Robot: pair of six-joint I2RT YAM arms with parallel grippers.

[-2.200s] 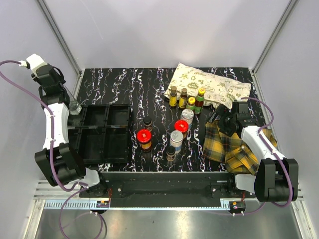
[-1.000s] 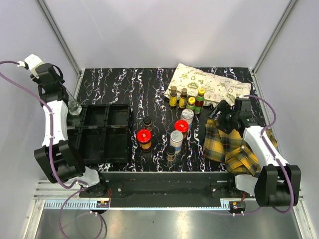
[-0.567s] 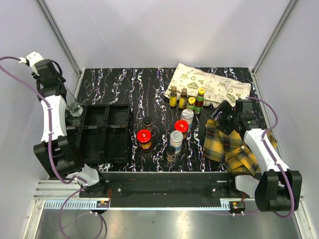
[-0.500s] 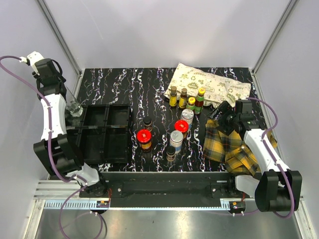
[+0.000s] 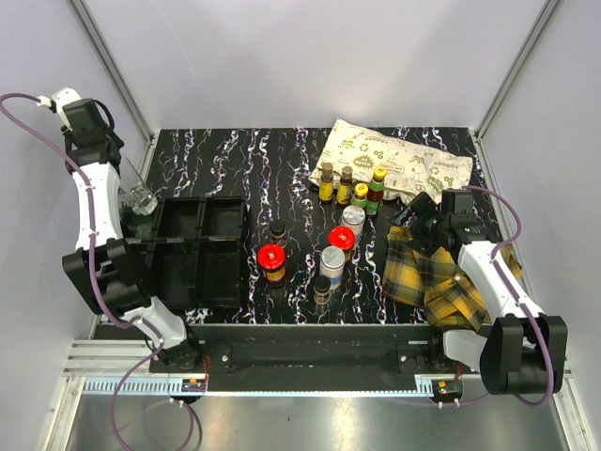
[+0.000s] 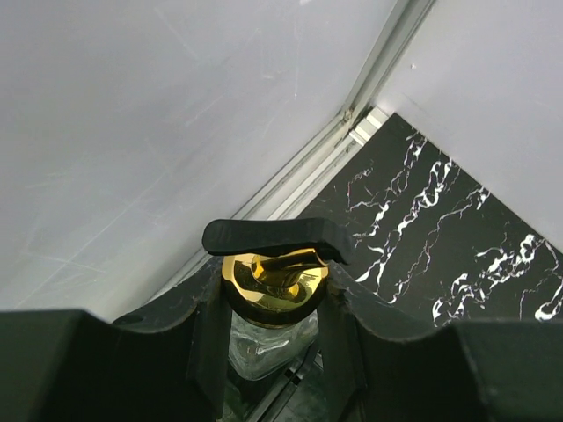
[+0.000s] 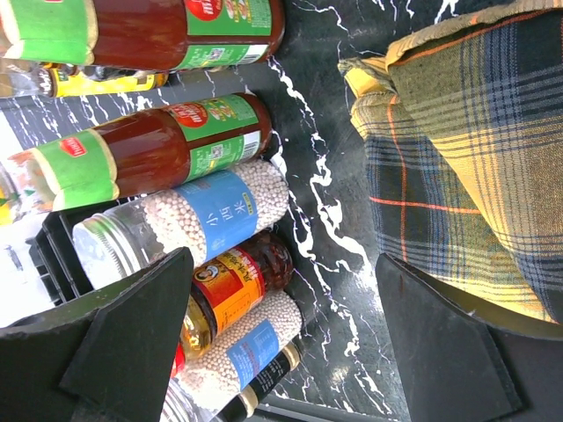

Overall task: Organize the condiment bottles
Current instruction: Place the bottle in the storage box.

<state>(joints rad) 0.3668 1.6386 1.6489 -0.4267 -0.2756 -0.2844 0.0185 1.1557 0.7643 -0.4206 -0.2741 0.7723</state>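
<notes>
Body of the gold-capped bottle [image 6: 268,345] is mostly hidden in the left wrist view. Only the cap and a bit of clear glass show past the left claw [image 6: 274,290], which is clamped around the cap. From above it sits at the frame's left, by the black tray's [image 5: 200,240] upper left corner, tight to the wall. Right claw [image 7: 281,290] gapes wide, holding nothing, over bare surface [image 5: 235,160] between the clustered condiment bottles [image 5: 331,246] and the plaid cloth [image 5: 441,277]. Those bottles run off its view's left edge.

Two white-and-black jointed arms [image 5: 91,211], purple cables [image 5: 9,97]
</notes>
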